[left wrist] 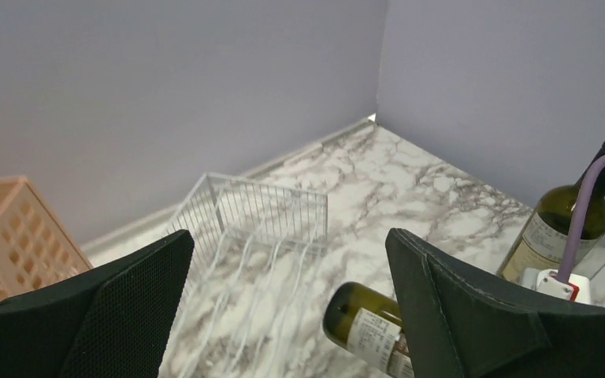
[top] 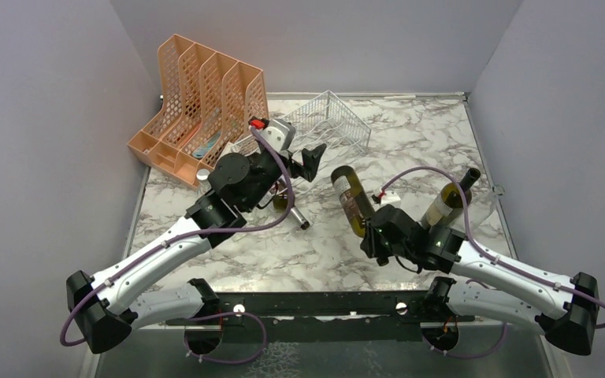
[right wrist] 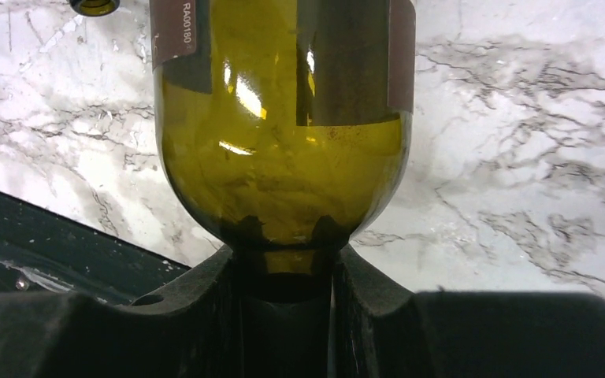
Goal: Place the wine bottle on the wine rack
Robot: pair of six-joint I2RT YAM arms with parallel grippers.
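My right tool (right wrist: pixel 283 272) pinches narrow on the neck of the wine bottle (top: pixel 349 195), whose base points toward the wine rack (top: pixel 335 118) at the back of the table (top: pixel 410 142), not touching it. My left tool (left wrist: pixel 287 260) gapes wide, holding nothing.

The left arm (top: pixel 154 256) and the right arm (top: pixel 512 272) are built of white link shells joined by black joint housings. A purple cable (top: pixel 421 168) is looped along each. A red plug (top: pixel 257 123) is seen at the left wrist. The left gripper (left wrist: pixel 287 315) is fitted with black fingers (left wrist: pixel 126 307), finely cross-hatched on their inner faces. The right gripper (right wrist: pixel 283 283) is finished in matte black.
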